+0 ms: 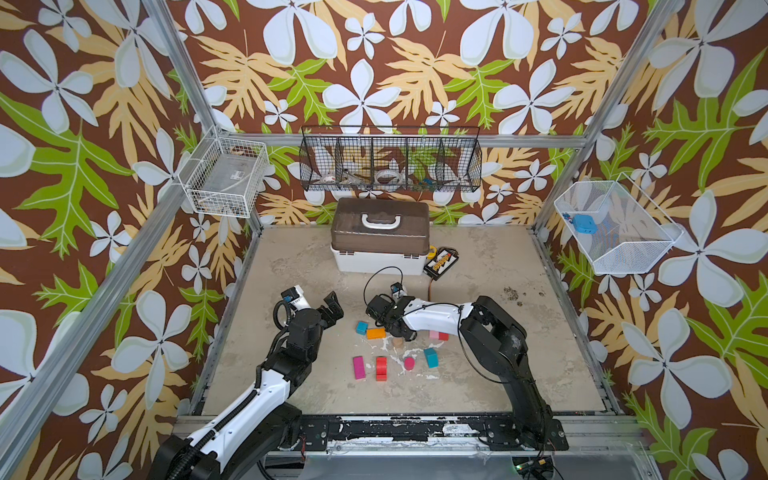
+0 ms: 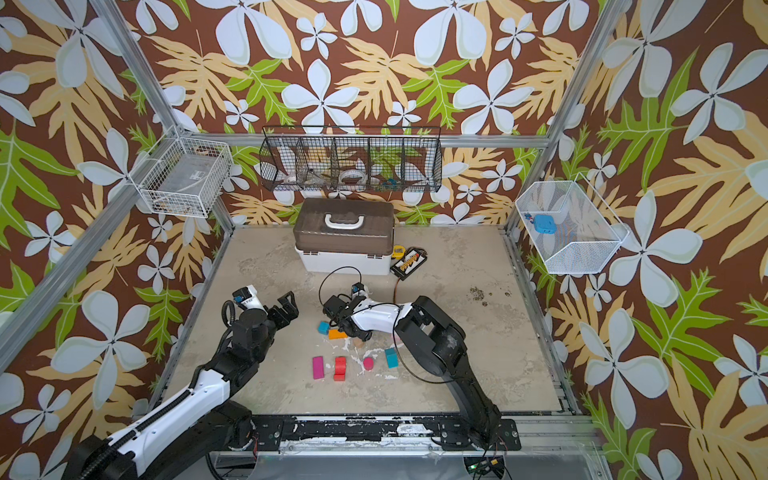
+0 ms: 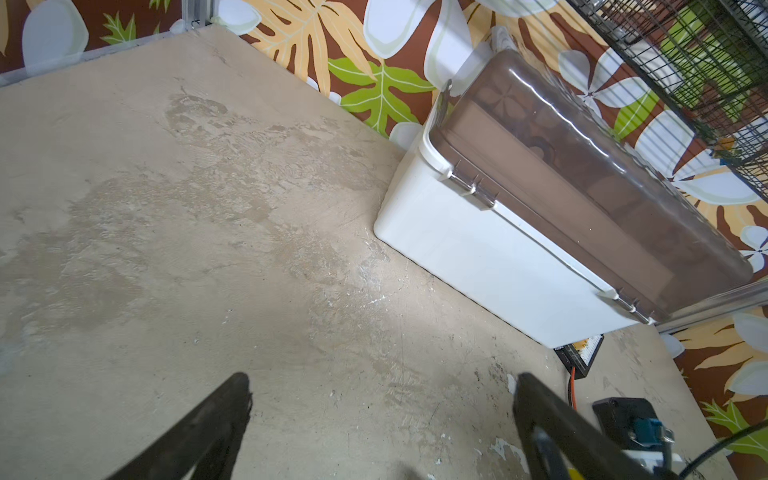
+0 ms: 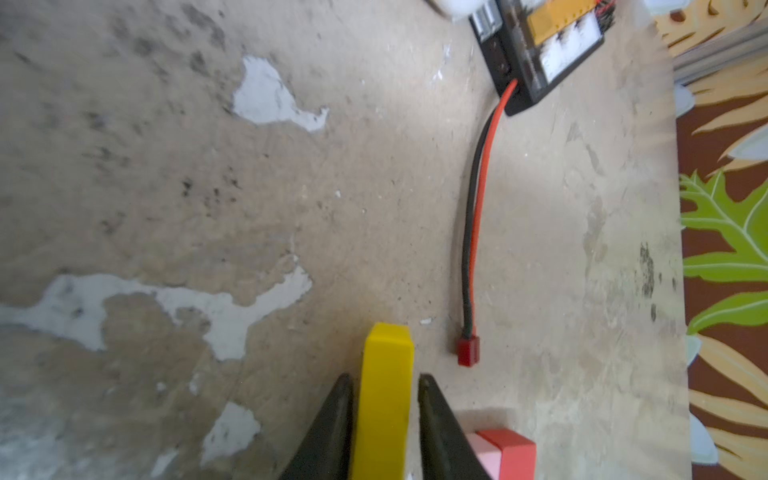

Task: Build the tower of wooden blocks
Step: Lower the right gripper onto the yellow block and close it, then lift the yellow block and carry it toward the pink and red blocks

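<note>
Right gripper (image 4: 385,376): I see its dark fingers (image 4: 328,436) at the frame's bottom centre, slightly parted.
Yellow block (image 4: 384,399): between them, with a sliver of table (image 4: 166,187) showing on either side.
Red block (image 4: 515,453): lower right, touching a pink block (image 4: 482,453).
Black and yellow pack (image 4: 540,45): upper right.
Wire (image 4: 478,199): runs from the pack to a red plug (image 4: 468,351) near the yellow block.

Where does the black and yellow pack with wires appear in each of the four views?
In a top view: the pack lies beside the right front corner of the white box.
In a top view: the same spot.
Left wrist: it peeks out past the box's corner.
Right wrist: it lies far beyond the yellow block.
Shared landmark: its red wire, visible in all four.
</note>
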Robot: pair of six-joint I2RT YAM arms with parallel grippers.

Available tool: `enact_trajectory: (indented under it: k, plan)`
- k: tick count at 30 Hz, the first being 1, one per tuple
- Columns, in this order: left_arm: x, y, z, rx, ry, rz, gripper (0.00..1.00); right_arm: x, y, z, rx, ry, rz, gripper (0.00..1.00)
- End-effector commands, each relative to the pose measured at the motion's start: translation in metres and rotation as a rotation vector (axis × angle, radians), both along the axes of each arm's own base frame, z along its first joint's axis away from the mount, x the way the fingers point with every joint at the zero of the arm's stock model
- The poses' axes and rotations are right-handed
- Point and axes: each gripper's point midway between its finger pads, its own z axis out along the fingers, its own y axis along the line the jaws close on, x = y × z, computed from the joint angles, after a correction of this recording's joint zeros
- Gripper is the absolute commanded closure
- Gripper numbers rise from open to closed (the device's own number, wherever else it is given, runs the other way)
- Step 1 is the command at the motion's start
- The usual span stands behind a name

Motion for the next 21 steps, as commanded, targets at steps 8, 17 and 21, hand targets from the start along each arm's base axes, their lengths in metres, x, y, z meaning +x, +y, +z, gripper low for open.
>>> enact_trajectory:
  k: [8, 17, 21]
  plan:
    - [0.0, 0.003, 0.005, 0.0, -0.012, 0.014, 0.0, -0.02, 0.02, 0.001, 0.155, 0.1, 0.052, 0.44]
    - [0.0, -0.002, 0.006, -0.009, -0.021, -0.013, 0.0, -0.014, -0.001, 0.022, 0.32, 0.067, 0.019, 0.35]
    - [0.001, -0.009, 0.008, -0.02, -0.03, -0.053, 0.0, -0.013, -0.002, 0.018, 0.45, 0.104, 0.045, 0.34]
